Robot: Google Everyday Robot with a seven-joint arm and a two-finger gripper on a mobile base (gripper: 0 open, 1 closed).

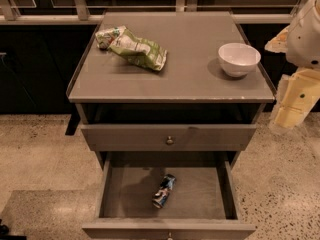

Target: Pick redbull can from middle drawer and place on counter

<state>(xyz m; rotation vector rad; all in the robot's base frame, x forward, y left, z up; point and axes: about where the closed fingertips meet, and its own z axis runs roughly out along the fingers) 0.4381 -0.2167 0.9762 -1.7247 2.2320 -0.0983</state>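
Observation:
The redbull can lies on its side on the floor of the open middle drawer, near the middle, its silver top pointing toward the front. The drawer is pulled far out below a shut drawer front. The counter is the grey cabinet top above. My arm comes in at the right edge, and the gripper hangs there beside the counter's right side, well above and to the right of the can. It holds nothing that I can see.
A green and white snack bag lies at the counter's back left. A white bowl stands at its right side. A railing and dark windows run behind the cabinet. Speckled floor surrounds it.

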